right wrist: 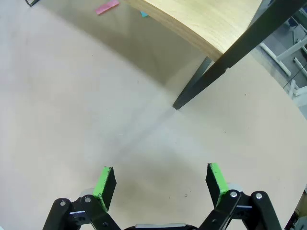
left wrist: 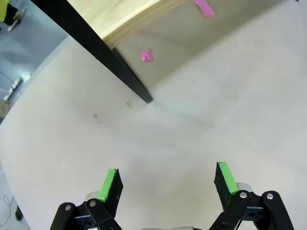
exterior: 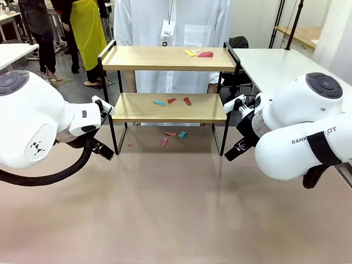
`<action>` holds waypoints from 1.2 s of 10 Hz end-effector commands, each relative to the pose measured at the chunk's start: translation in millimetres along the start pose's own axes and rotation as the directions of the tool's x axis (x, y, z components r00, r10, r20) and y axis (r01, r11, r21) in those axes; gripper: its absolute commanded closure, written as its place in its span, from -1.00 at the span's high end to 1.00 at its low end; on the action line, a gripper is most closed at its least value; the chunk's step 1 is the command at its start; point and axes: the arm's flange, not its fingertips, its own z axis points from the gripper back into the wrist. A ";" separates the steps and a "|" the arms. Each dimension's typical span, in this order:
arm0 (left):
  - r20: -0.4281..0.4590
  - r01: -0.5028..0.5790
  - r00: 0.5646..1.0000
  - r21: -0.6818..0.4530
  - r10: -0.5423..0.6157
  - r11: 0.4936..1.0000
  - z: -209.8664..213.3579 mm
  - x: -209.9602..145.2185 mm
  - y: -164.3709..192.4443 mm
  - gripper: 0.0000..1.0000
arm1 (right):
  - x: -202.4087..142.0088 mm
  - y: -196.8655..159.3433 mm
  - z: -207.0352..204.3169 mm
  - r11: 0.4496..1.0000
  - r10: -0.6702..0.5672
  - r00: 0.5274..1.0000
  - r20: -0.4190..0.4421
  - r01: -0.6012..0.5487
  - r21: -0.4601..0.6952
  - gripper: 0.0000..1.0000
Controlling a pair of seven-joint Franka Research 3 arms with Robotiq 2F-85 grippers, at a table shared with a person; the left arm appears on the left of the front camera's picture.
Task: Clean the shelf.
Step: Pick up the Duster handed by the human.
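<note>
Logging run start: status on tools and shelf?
Left tool and right tool open, empty. Shelf uncleaned, coloured scraps on both boards. Person behind it.

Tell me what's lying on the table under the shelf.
Under the shelf lie small scraps: an orange one, a teal one, a pink one and a tiny pink bit. The lower board hides the table farther back.
</note>
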 end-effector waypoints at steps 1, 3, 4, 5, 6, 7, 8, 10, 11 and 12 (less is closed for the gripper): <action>0.011 0.000 1.000 -0.070 0.001 0.998 13.1 7.8 3.9 1.00 | 0.0 0.0 0.0 1.000 0.000 1.000 0.000 0.000 0.000 1.00; 0.072 0.007 0.997 -0.081 -0.001 0.997 57.3 19.6 20.4 1.00 | 12.2 -20.5 44.0 1.000 -0.025 0.994 0.110 0.025 0.001 1.00; 0.099 0.010 0.995 -0.100 0.000 0.995 75.0 22.7 32.4 1.00 | 10.7 -36.2 69.4 0.999 -0.049 0.985 0.167 0.051 -0.006 1.00; 0.101 0.025 0.995 -0.143 -0.010 0.989 90.6 23.1 43.5 1.00 | 3.3 -54.4 96.0 0.997 -0.072 0.974 0.217 0.067 0.028 1.00; 0.100 0.061 0.994 -0.196 -0.042 0.979 105.1 24.0 53.1 1.00 | -6.8 -73.2 119.9 0.996 -0.074 0.962 0.264 0.059 0.064 1.00; 0.090 0.122 0.991 -0.253 -0.103 0.960 121.8 21.3 67.6 1.00 | -20.2 -92.2 141.6 0.995 -0.039 0.950 0.310 0.009 0.095 1.00; 0.100 0.177 0.983 -0.297 -0.154 0.938 133.0 19.7 82.2 1.00 | -31.7 -114.0 155.0 0.994 -0.008 0.940 0.342 -0.030 0.105 1.00; 0.188 0.303 0.951 -0.439 -0.244 0.846 144.4 7.2 122.4 1.00 | -54.0 -163.6 163.4 0.988 0.021 0.925 0.379 -0.077 0.133 1.00; 0.248 0.372 0.927 -0.487 -0.283 0.790 144.1 0.7 143.0 1.00 | -62.9 -188.2 160.8 0.979 0.042 0.916 0.399 -0.117 0.164 1.00; 0.296 0.389 0.915 -0.466 -0.274 0.795 140.6 -5.5 161.1 1.00 | -69.9 -211.7 151.8 0.974 0.069 0.909 0.411 -0.151 0.171 1.00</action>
